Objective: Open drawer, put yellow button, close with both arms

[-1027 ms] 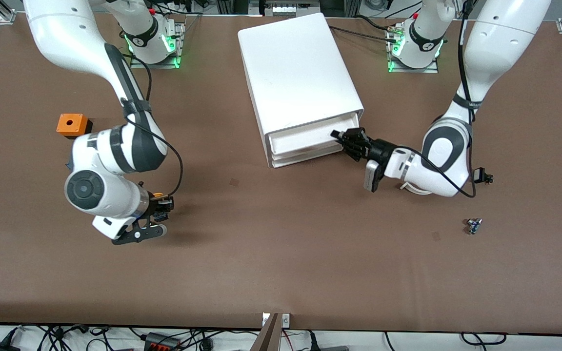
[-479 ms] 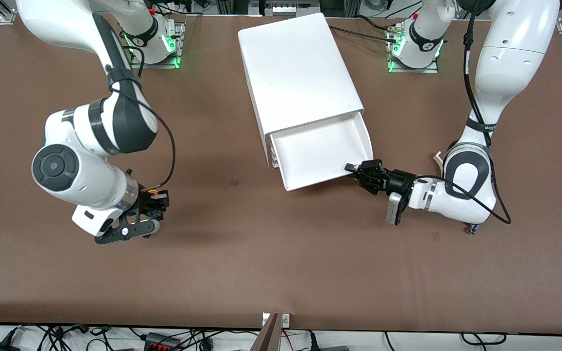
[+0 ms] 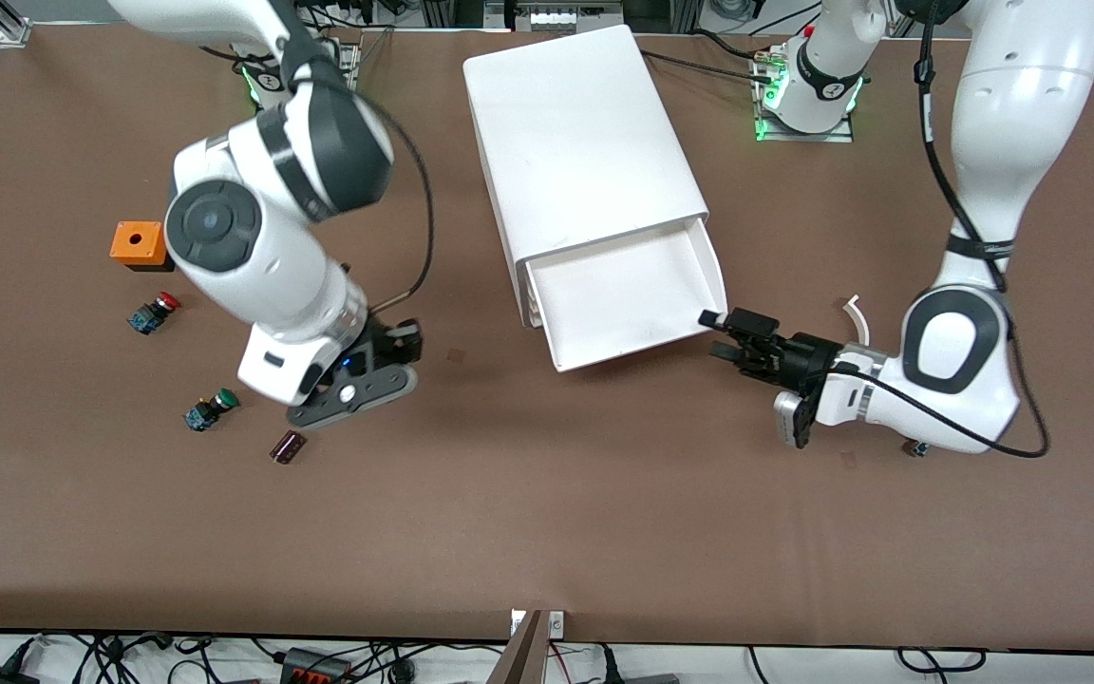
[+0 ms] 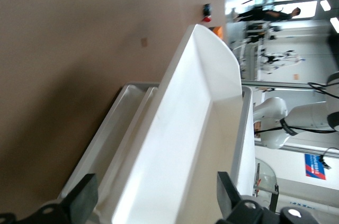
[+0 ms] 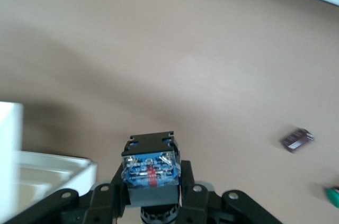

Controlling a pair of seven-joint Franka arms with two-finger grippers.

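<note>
Over the desk (image 3: pixel 547 532) between cabinet and loose buttons, the right hand (image 5: pixel 151 203) grips the yellow button (image 5: pixel 150 170). Beside the pulled-out, empty drawer (image 3: pixel 625 302), the left hand (image 3: pixel 735 337) gapes wide; an early release would miss the drawer.

Two white jointed arms with dark grey joints

Glossy white shells, dark grey bands at the joints, black cables looping outside each forearm; black two-finger left hand (image 3: pixel 726 335) and right hand (image 3: pixel 402 344); bases glow green.
</note>
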